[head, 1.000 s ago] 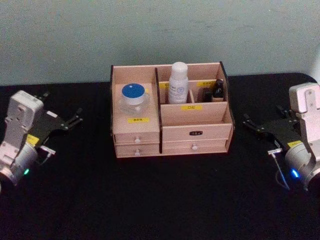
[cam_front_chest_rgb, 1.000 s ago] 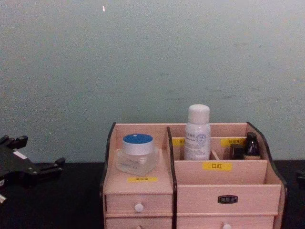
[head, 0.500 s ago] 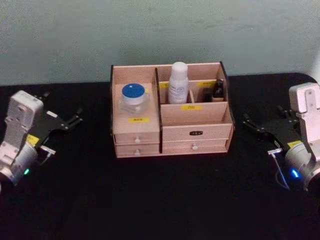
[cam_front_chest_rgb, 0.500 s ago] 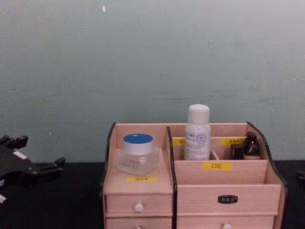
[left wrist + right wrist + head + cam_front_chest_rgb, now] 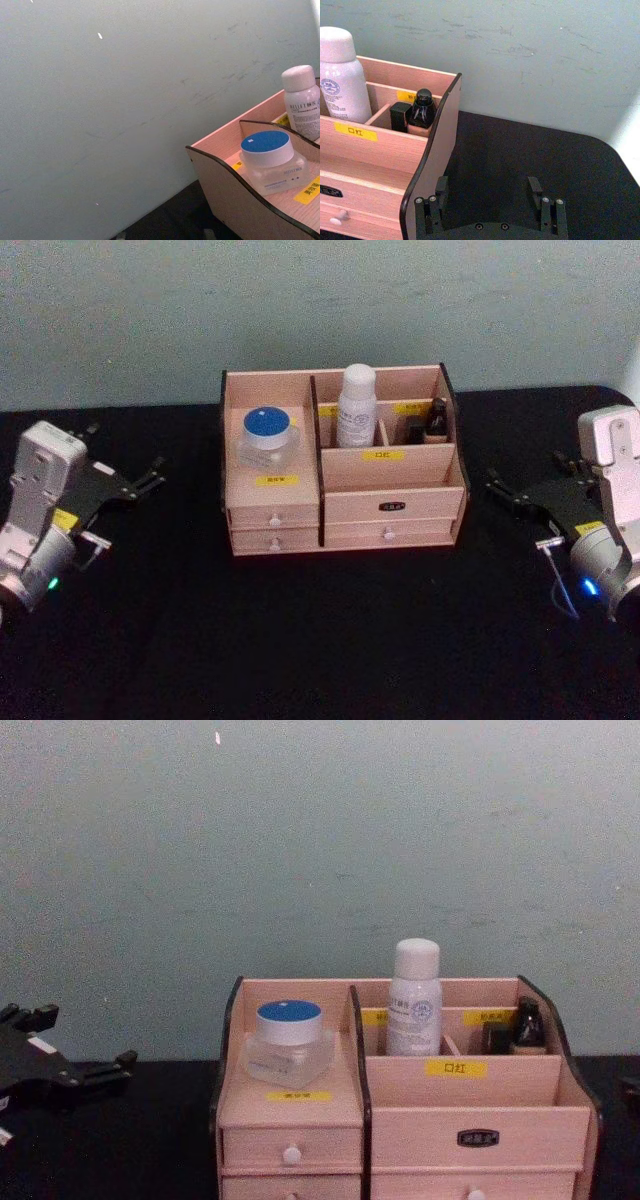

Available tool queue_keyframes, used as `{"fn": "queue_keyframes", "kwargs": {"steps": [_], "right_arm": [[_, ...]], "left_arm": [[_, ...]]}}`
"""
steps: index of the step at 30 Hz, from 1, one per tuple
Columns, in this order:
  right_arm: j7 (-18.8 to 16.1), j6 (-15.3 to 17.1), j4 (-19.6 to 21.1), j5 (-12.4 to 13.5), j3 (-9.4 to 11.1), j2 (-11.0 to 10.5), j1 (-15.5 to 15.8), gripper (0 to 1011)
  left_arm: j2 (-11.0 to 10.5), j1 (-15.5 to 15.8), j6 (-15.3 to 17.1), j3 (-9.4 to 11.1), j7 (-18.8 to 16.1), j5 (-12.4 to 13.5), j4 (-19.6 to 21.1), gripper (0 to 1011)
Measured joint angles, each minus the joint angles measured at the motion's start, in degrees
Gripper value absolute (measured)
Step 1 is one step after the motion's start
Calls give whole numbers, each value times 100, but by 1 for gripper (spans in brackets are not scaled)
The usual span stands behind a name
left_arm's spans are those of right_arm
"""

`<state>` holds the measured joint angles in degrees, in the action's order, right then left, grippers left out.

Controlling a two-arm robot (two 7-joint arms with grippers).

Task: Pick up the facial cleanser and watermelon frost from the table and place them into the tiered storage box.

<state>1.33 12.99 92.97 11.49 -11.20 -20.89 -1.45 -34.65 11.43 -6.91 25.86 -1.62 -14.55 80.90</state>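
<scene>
— In the middle of the black table (image 5: 320, 640), what sits where?

— The storage box (image 5: 392, 485) stands against the far wall, drawers facing the robot. Both items are already inside it, so the job looks finished to me.

— And the arms?

— The left gripper (image 5: 148, 478) hangs above the table well left of the box, the right gripper (image 5: 503, 489) well right of it. Each has its fingers spread and holds nothing; I judge they are parked clear because nothing is left to carry.

— What is in each section?

— The white bottle (image 5: 357, 406) stands upright in a rear compartment on the right side, tall enough to rise above the rim. The jar (image 5: 268, 435) with the blue lid sits on the open left shelf, above the small drawers. A small dark bottle (image 5: 422, 109) occupies the rear right corner slot.
</scene>
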Motion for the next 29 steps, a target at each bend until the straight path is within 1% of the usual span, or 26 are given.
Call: {"fn": "queue_keyframes", "kwargs": {"steps": [29], "right_arm": [[0,0,0,0,0,0,0,1000]], "left_arm": [[0,0,0,0,0,0,0,1001]]}}
